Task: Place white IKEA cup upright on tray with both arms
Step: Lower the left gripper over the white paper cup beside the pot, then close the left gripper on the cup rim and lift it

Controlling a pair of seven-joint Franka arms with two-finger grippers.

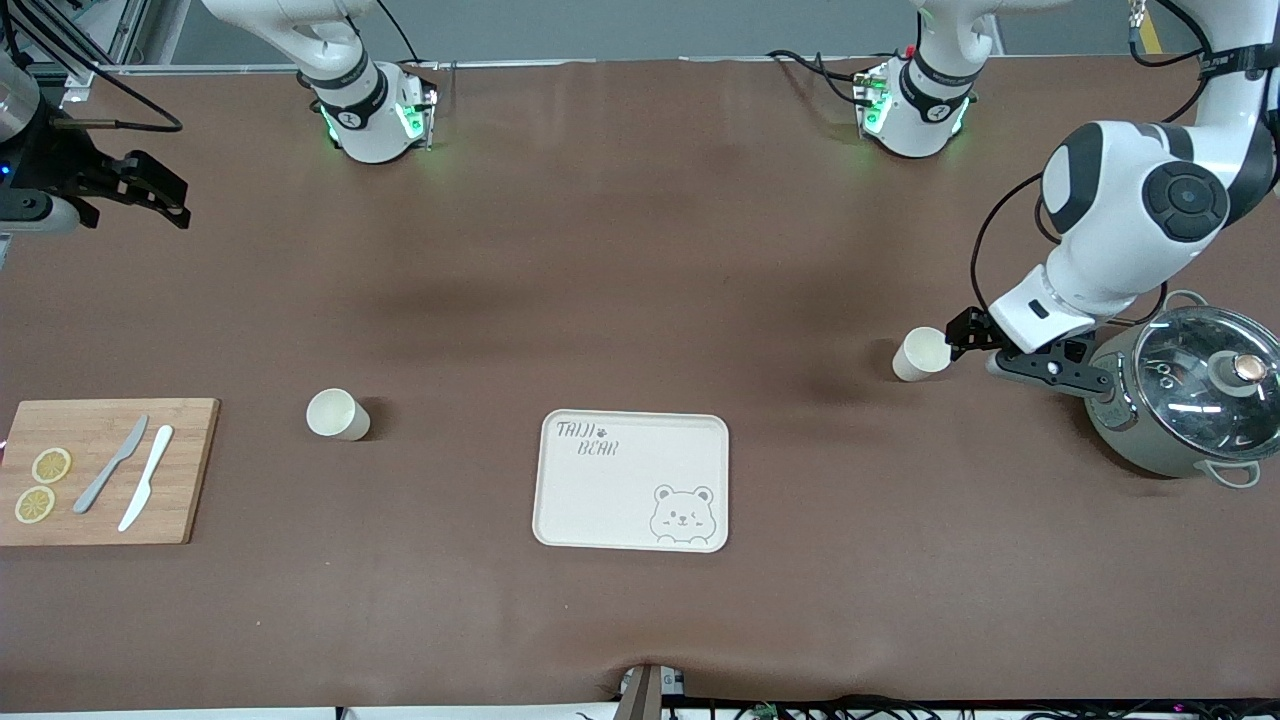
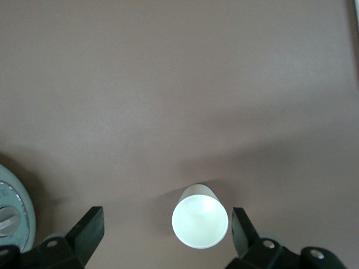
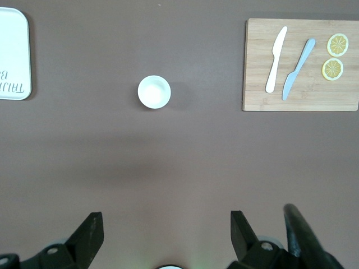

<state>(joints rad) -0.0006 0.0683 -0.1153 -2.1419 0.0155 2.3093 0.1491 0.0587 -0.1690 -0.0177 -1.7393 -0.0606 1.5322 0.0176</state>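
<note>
Two white cups stand upright on the brown table. One cup (image 1: 921,353) (image 2: 199,221) is toward the left arm's end, and my left gripper (image 1: 962,333) (image 2: 165,232) hangs open well above it. In the left wrist view the cup's mouth shows between the fingers, close to one fingertip (image 2: 241,228) and apart from both. The other cup (image 1: 337,414) (image 3: 153,91) stands toward the right arm's end. The cream tray (image 1: 632,480) (image 3: 11,53) with the bear drawing lies bare between the cups, nearer the front camera. My right gripper (image 1: 150,190) (image 3: 165,235) waits open, high over the table's edge.
A grey pot with a glass lid (image 1: 1190,390) (image 2: 11,210) stands close beside the left gripper. At the right arm's end, a wooden cutting board (image 1: 100,470) (image 3: 300,64) carries two knives and two lemon slices.
</note>
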